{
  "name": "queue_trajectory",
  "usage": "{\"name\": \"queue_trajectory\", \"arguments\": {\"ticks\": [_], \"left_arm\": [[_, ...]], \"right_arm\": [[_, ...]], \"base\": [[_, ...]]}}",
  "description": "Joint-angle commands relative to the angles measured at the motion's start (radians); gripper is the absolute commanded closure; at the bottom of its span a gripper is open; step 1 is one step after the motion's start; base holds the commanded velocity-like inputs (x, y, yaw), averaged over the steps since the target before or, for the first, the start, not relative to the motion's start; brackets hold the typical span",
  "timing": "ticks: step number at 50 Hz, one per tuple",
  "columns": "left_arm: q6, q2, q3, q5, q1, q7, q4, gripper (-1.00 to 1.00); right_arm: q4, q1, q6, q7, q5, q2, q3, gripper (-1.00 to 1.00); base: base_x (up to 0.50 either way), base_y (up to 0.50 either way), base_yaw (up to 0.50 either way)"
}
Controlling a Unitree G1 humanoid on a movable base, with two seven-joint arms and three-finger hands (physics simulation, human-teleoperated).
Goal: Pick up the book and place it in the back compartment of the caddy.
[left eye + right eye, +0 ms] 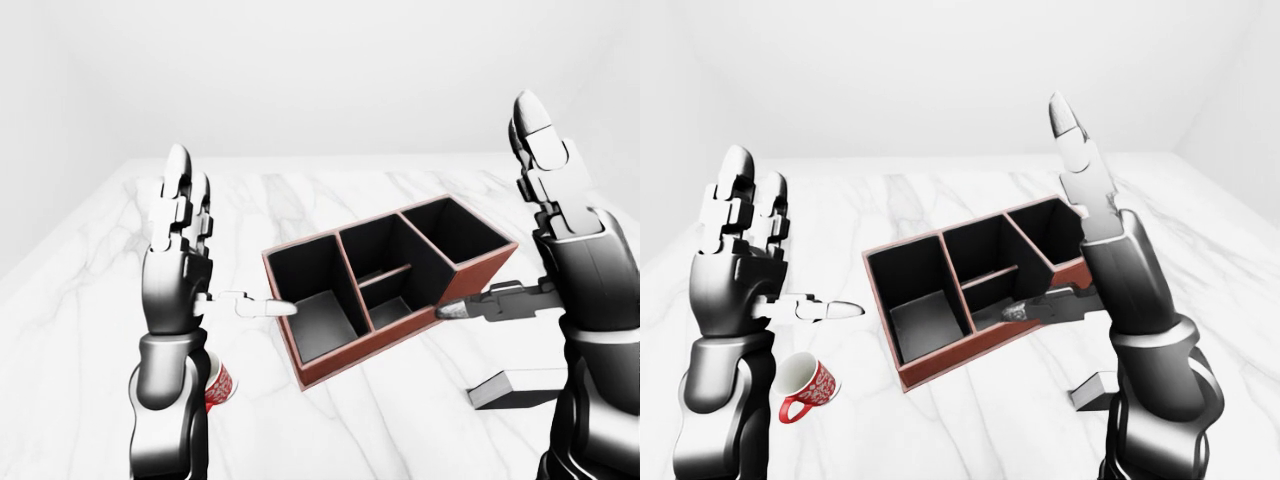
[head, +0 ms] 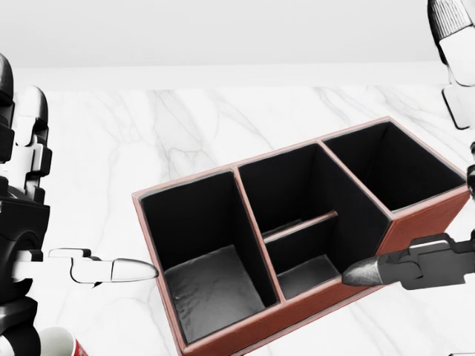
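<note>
The caddy (image 2: 419,221) is a red-brown box with black insides, lying at a slant on the marble table (image 2: 133,126). It has three sections, and a low wall splits the middle one. The book (image 1: 512,388), a flat grey slab, lies on the table below and right of the caddy, partly hidden by my right forearm. My left hand (image 1: 228,245) is open left of the caddy, fingers up and thumb pointing at its left wall. My right hand (image 1: 490,215) is open at the caddy's right end, its thumb tip by the near wall. Neither hand holds anything.
A red and white mug (image 1: 806,388) lies on its side on the table below my left hand, left of the caddy. Plain white walls rise beyond the table's top edge. In the left-eye view the table's left edge runs diagonally.
</note>
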State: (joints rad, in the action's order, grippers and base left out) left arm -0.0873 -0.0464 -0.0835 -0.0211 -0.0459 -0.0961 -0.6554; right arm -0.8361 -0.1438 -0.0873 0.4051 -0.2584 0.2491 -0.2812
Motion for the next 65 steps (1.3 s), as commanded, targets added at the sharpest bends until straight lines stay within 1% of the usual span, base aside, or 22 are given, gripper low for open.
{"name": "queue_trajectory", "arguments": {"ticks": [1,8,9,12,15,16,17,19,22,27,36,48,65], "left_arm": [[0.0,0.002,0.005,-0.004,0.006,-0.001,0.004,-1.0],[0.0,0.003,0.005,-0.004,0.005,0.0,0.011,-1.0],[0.0,0.003,0.007,-0.005,0.005,0.0,0.01,-1.0],[0.0,0.003,0.007,-0.006,0.006,-0.001,0.012,-1.0],[0.0,0.003,0.007,-0.007,0.007,-0.001,0.008,-1.0],[0.0,0.004,0.011,-0.01,0.013,-0.001,0.016,-1.0],[0.0,0.004,0.012,-0.012,0.015,-0.002,0.011,-1.0],[0.0,0.004,0.013,-0.013,0.017,-0.003,0.013,-1.0],[0.0,0.005,0.014,-0.015,0.018,-0.003,0.018,-1.0],[0.0,0.005,0.013,-0.015,0.015,-0.004,0.014,-1.0],[0.0,0.007,0.016,-0.018,0.018,-0.004,0.019,-1.0],[0.0,0.007,0.015,-0.019,0.018,-0.005,0.019,-1.0],[0.0,0.008,0.019,-0.022,0.022,-0.005,0.026,-1.0]], "right_arm": [[0.004,0.016,0.0,0.151,-0.156,0.017,-0.031,-1.0],[0.001,0.023,0.0,0.214,-0.226,0.018,-0.042,-1.0],[-0.01,0.036,0.0,0.241,-0.253,0.038,-0.044,-1.0],[-0.02,0.036,0.0,0.284,-0.283,0.035,-0.061,-1.0],[-0.036,0.041,0.0,0.293,-0.318,0.037,-0.07,-1.0],[-0.042,0.134,0.0,0.293,-0.357,0.076,-0.098,-1.0],[-0.049,0.152,0.0,0.293,-0.385,0.072,-0.126,-1.0],[-0.04,0.146,0.0,0.293,-0.416,0.045,-0.144,-1.0],[-0.045,0.138,0.0,0.293,-0.448,0.026,-0.158,-1.0],[-0.032,0.135,0.0,0.293,-0.471,0.005,-0.172,-1.0],[-0.034,0.142,0.0,0.293,-0.49,0.0,-0.2,-1.0],[-0.042,0.19,0.0,0.293,-0.523,-0.02,-0.236,-1.0],[0.004,0.226,0.0,0.293,-0.527,-0.047,-0.271,-1.0]], "base": [[0.0,0.0,0.0],[0.0,0.0,0.0],[0.0,0.0,0.0],[0.0,0.0,0.0],[0.0,0.0,0.0],[0.0,0.0,0.0],[0.0,0.0,0.0],[0.0,0.0,0.0],[0.0,0.0,0.0],[0.0,0.0,0.0],[0.0,0.0,0.0],[0.0,0.0,0.0],[0.0,0.0,0.0]]}}
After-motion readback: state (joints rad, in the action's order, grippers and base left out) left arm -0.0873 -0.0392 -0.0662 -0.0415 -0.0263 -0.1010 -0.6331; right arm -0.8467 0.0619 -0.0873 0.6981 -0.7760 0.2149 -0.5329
